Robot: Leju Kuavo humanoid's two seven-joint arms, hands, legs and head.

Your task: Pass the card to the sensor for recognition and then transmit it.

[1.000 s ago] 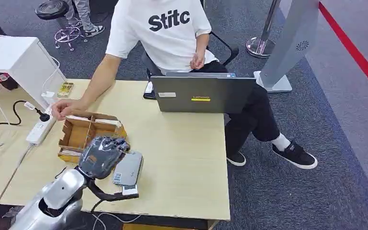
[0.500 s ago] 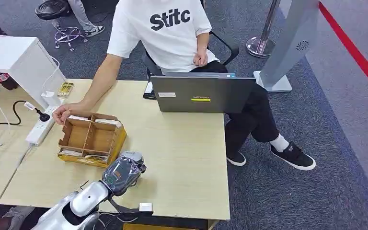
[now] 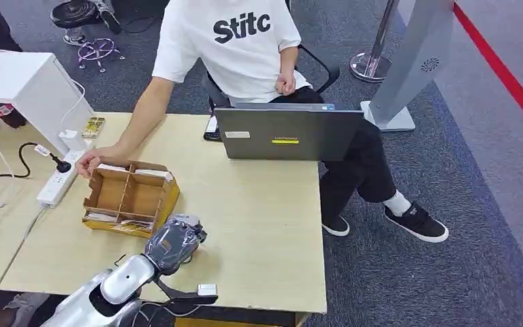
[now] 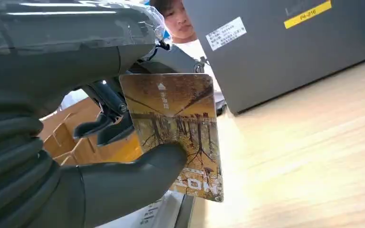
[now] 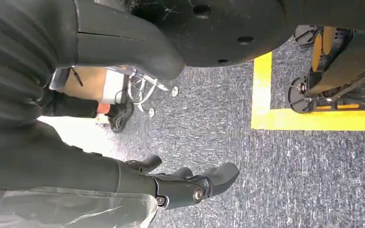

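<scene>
Pinching the card (image 4: 176,135) between its thick thumb and the darker fingers behind it, the left hand (image 3: 173,240) hovers low over the table (image 3: 259,225) near the front edge, just off the front corner of the cardboard box (image 3: 131,197) and right over the grey sensor (image 3: 189,219), whose far end peeks out beyond the fingers. In the left wrist view the card stands roughly upright, its printed face toward the camera, with the thumb pressed across its lower half and the upper half free. It reads as a thin, stiff plastic card: light enough that weight is no concern, but smooth and glossy, so I judge it likely to slide or pivot under a pad if the grip slackens or the free end knocks against the sensor. Held by one end as it is, the exposed part can be laid flat toward the reader; a hold nearer the middle would steady it more but cover more of the face. For the handover, the free upper edge looks the natural place for a person to take it. The person (image 3: 235,48) sits at the far edge behind the laptop (image 3: 287,134), one hand resting at the box's far corner. The right hand (image 5: 190,185) hangs toward the carpeted floor, its fingers loosely apart and holding nothing.
</scene>
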